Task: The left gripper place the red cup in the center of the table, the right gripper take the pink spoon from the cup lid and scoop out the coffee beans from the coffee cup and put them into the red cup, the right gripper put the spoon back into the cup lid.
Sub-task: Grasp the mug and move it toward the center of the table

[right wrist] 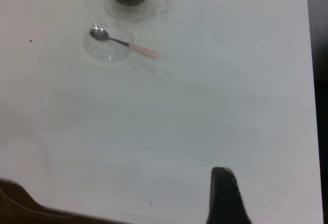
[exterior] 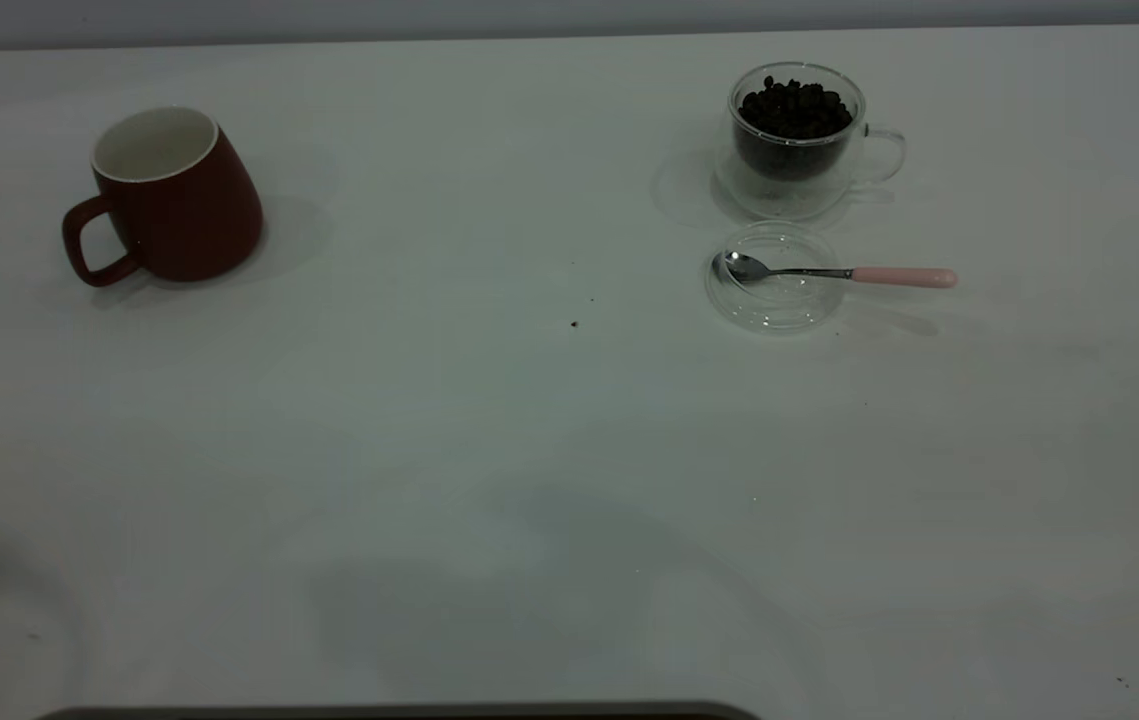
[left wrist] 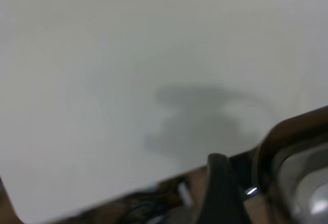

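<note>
**Cup, beans and spoon laid out; both arms back at the near edge**

The red cup [exterior: 174, 195] stands upright at the far left of the white table [exterior: 489, 480], well away from the centre, its white inside empty and its handle turned toward the left and the near edge. At the far right sits the clear glass coffee cup [exterior: 797, 140], filled with dark coffee beans [exterior: 795, 108], its glass handle pointing right. Just in front of it, apart from it, lies the clear cup lid [exterior: 776, 277]. The pink spoon [exterior: 834, 272] rests across the lid with its long axis running left to right: the metal bowl lies inside the lid at the left, and the pink handle sticks out past the lid's right rim over the table. A few dark specks lie on the table left of the lid.

Neither arm appears in the exterior view. The left gripper [left wrist: 220, 193] shows only one dark finger over bare table by the edge; whether it is released or clenched cannot be told. The right gripper [right wrist: 225, 196] likewise shows a single dark finger, far from the spoon, and its state cannot be told either.
</note>
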Controlling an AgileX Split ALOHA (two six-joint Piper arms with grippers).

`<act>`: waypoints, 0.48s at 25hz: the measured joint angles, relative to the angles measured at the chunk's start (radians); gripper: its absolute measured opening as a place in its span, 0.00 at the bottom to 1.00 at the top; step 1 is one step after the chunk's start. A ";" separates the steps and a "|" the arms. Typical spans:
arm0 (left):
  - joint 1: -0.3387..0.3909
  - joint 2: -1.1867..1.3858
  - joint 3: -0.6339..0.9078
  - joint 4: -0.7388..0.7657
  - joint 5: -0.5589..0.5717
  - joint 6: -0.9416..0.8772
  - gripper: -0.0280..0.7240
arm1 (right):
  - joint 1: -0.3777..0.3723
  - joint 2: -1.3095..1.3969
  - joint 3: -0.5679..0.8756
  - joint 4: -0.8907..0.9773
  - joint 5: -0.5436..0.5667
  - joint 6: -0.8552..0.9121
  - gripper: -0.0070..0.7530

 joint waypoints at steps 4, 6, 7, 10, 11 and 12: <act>0.000 0.185 -0.016 0.028 -0.124 0.159 0.82 | 0.000 0.000 0.000 0.000 0.000 0.000 0.68; 0.000 0.264 -0.027 0.063 -0.194 0.189 0.82 | 0.000 0.000 0.000 0.000 0.000 0.000 0.68; 0.000 0.307 -0.036 0.083 -0.221 0.195 0.82 | 0.000 0.000 0.000 0.000 0.000 0.000 0.68; 0.000 0.432 -0.070 0.139 -0.283 0.200 0.82 | 0.000 0.000 0.000 0.000 0.000 0.000 0.68; 0.000 0.475 -0.083 0.162 -0.299 0.200 0.82 | 0.000 0.000 0.000 0.000 0.000 0.000 0.68; 0.000 0.516 -0.095 0.185 -0.319 0.200 0.82 | 0.000 0.000 0.000 0.000 0.000 0.000 0.68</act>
